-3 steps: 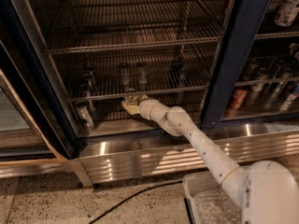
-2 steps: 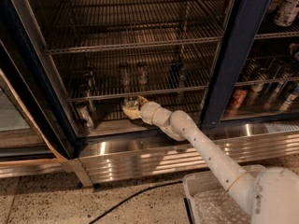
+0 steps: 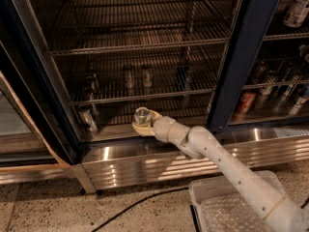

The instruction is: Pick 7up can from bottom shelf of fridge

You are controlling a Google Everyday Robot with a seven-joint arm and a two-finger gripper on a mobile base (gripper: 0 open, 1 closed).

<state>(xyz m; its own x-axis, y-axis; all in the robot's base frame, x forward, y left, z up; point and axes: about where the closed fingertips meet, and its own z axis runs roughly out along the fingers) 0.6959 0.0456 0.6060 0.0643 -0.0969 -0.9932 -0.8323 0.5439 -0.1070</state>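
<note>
Gripping looks done here: the 7up can (image 3: pixel 142 114) is being carried out over the front edge of the bottom shelf (image 3: pixel 193 114), left of centre, its shiny round top showing above the gripper (image 3: pixel 144 123). The pale fingers seem to wrap its sides from the right and near side and pinch it, though the dim light leaves me a little unsure how firm that contact is.

I judge the can to be light, thin-walled and slick, so it would dent under a hard squeeze and slip under a weak one. Mid-height on the straight wall is the place to hold it.

Another silvery can (image 3: pixel 87 119) stands well to the left, and more sit on the rack above. The fridge (image 3: pixel 241 57) has its dark blue post to the right.
</note>
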